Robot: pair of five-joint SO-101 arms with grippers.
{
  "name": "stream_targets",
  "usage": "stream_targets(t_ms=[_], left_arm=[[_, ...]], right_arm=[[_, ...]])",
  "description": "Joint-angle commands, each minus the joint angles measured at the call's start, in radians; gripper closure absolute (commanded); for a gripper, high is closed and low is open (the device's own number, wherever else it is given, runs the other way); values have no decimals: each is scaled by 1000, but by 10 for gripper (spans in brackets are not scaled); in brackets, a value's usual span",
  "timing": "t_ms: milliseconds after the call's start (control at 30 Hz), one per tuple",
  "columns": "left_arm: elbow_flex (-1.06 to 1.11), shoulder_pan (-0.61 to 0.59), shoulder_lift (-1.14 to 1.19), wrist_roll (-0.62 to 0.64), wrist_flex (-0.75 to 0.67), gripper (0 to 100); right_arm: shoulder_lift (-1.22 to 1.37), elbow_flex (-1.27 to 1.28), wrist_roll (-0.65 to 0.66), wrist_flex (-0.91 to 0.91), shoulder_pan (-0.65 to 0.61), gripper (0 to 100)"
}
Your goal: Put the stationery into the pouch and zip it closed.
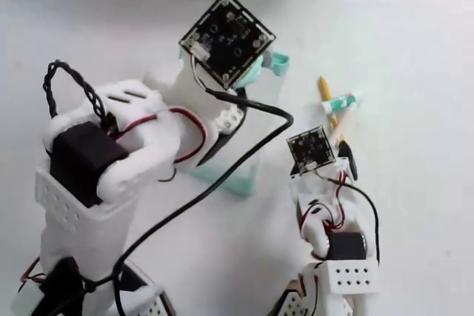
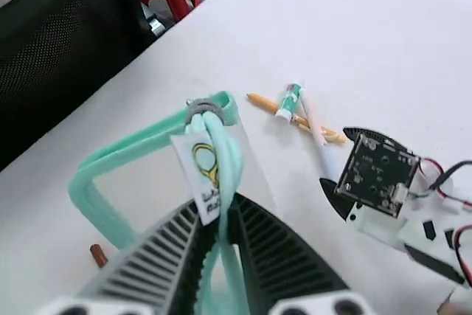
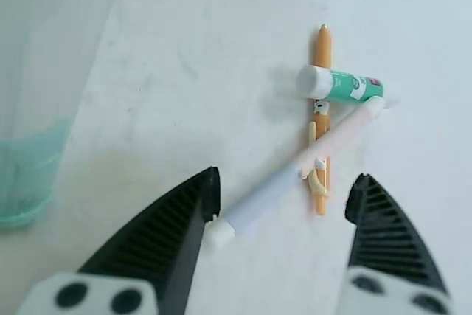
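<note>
Evidently loading step, pouch looks empty; left gripper [image 2: 219, 208] fingers clenched on mint strap of pouch [image 2: 125, 145], which lies flat on worktop [image 3: 184, 57]; right gripper [image 3: 286, 182] fingers released, wide apart, hovering over pale pen [image 3: 339, 130]; pale pen crosses orange pen [image 3: 322, 49], glue stick [image 3: 343, 85] lies across orange pen; all three near pouch. Next, prob.: lower, pinch pale pen mid-shaft w/o dragging others, carry to pouch mouth. Writing: tag [image 2: 205, 175] at zip has yellow motif + print; glue-stick label too small to read.

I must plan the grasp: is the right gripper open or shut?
Open. The right gripper has its fingers wide apart, near the pale pen.
</note>
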Motion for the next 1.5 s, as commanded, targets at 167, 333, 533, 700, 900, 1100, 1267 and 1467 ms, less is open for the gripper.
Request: stream_targets(t_ms=[167, 333, 533, 700, 900, 1100, 1267, 1467], left_arm=[[114, -18, -309, -80, 48, 959], [322, -18, -390, -83, 44, 959], [423, -18, -460, -83, -2, 961], [450, -18, -472, -83, -23, 961], [465, -18, -475, -83, -18, 962], [465, -18, -475, -83, -14, 962], [466, -18, -475, -83, 0, 962], [466, -18, -475, -83, 0, 962]], right_arm=[[-16, -331, -209, 220, 101, 719], [-16, -595, -261, 427, 56, 719], [-5, -896, -20, 691, -162, 716], [-4, -1129, 129, 869, -389, 715], [10, -1094, 126, 886, -404, 593], [44, -1049, 133, 840, -404, 576], [53, -1068, 135, 805, -404, 576], [113, -1071, 167, 806, -406, 576]])
